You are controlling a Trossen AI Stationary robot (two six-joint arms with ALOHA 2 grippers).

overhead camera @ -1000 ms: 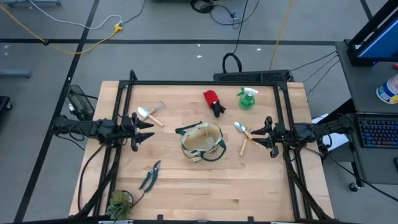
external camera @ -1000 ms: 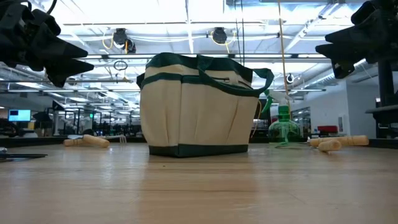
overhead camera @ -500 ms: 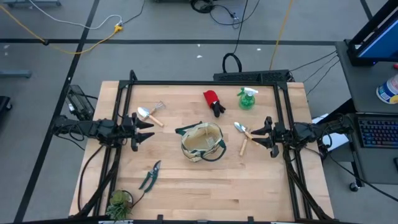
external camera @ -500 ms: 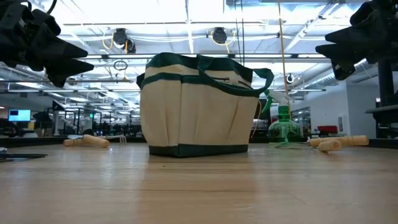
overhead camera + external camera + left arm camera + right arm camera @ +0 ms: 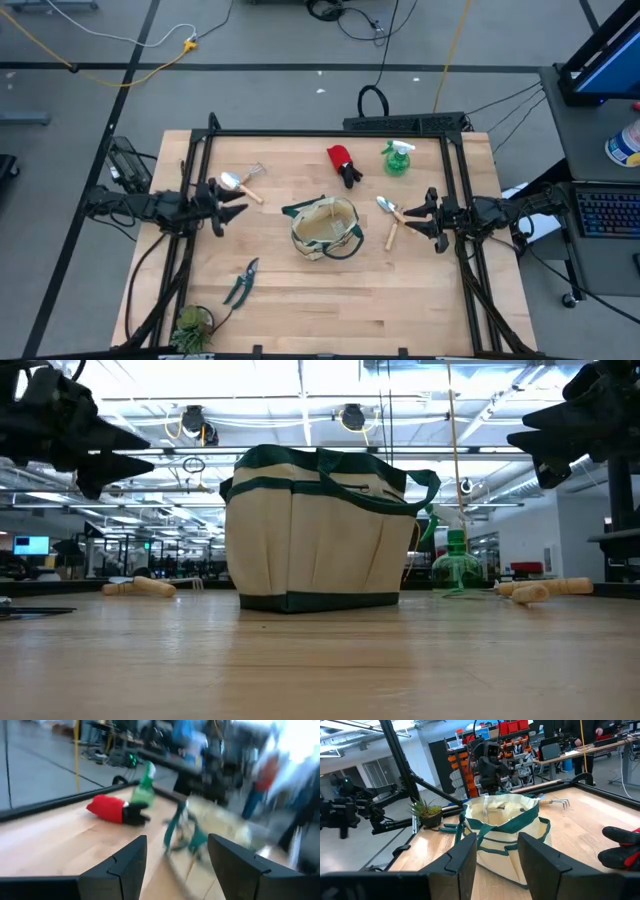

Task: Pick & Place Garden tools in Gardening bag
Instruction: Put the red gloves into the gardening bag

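The beige gardening bag (image 5: 325, 228) with green trim stands upright mid-table, and also shows in the low view (image 5: 315, 530). A trowel (image 5: 238, 186) and a small rake (image 5: 254, 171) lie at far left. The red-and-black glove (image 5: 343, 165) and green spray bottle (image 5: 397, 158) are at the far edge. Two wooden-handled tools (image 5: 391, 220) lie right of the bag. The pruning shears (image 5: 240, 283) lie near left. My left gripper (image 5: 232, 205) is open and empty above the table, left of the bag. My right gripper (image 5: 422, 215) is open and empty, right of the bag beside the two tools.
A small leafy plant (image 5: 192, 326) stands at the near left corner. A black frame (image 5: 330, 133) runs along the table's far edge and sides. Bare wood lies along the near edge in front of the bag.
My left gripper has swung a little toward the table's far edge, toward the trowel, and stays open. My right gripper and all the tools have kept still.
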